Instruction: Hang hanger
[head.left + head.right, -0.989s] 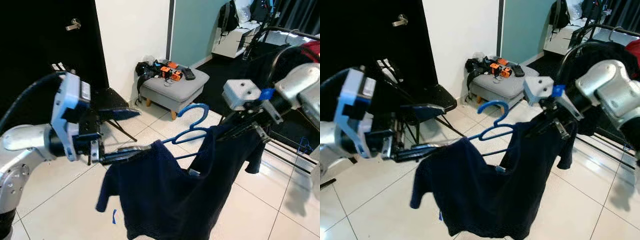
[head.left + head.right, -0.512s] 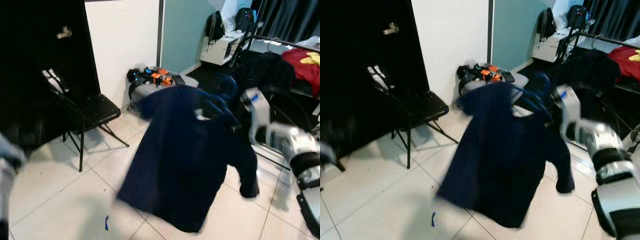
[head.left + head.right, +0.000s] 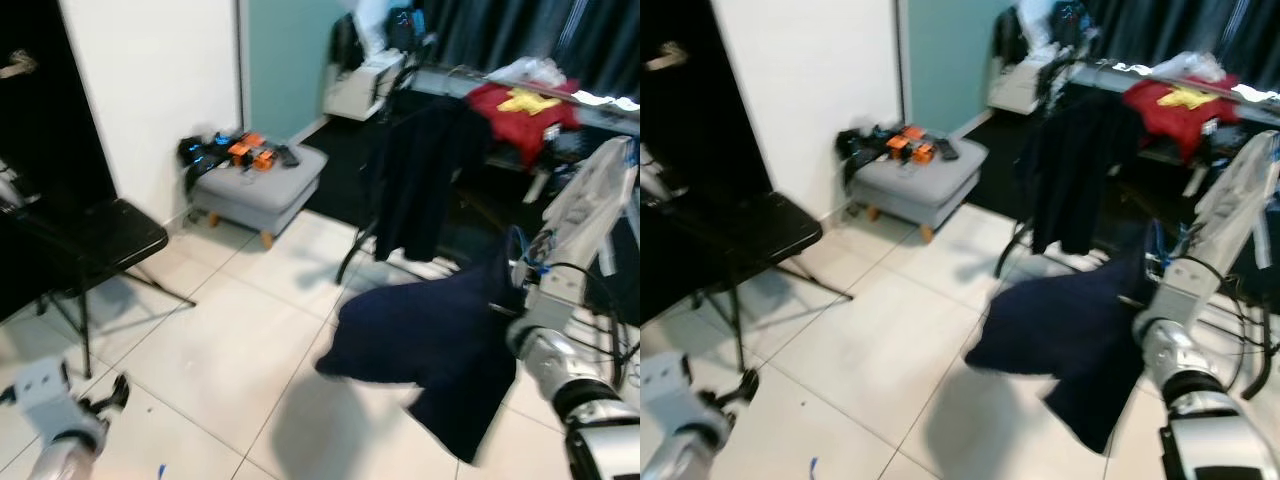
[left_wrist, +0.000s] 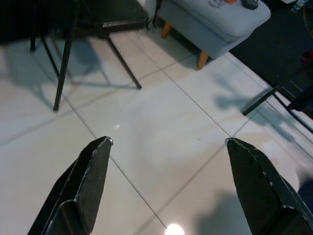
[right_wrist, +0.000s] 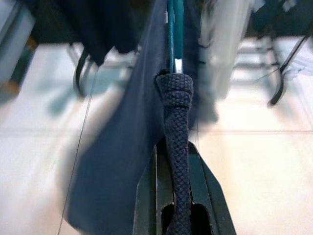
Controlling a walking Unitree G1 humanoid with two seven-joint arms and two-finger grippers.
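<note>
The right gripper (image 5: 175, 161) is pinched tight on the blue hanger (image 5: 174, 29) with the navy shirt (image 3: 430, 345) bunched around it, and the shirt swings out low over the white tiled floor (image 3: 240, 330), just beside the clothes rack (image 3: 520, 85). Down at the lower left, the left gripper (image 4: 171, 166) hangs with its fingers (image 4: 93, 171) spread wide above bare tiles, near the black folding chair (image 3: 85, 235) and grey footstool (image 3: 262, 185).

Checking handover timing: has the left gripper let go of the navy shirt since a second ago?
Yes. The left gripper hangs open over bare floor tiles, near the black folding chair. The navy shirt hangs from the right gripper beside the clothes rack.
</note>
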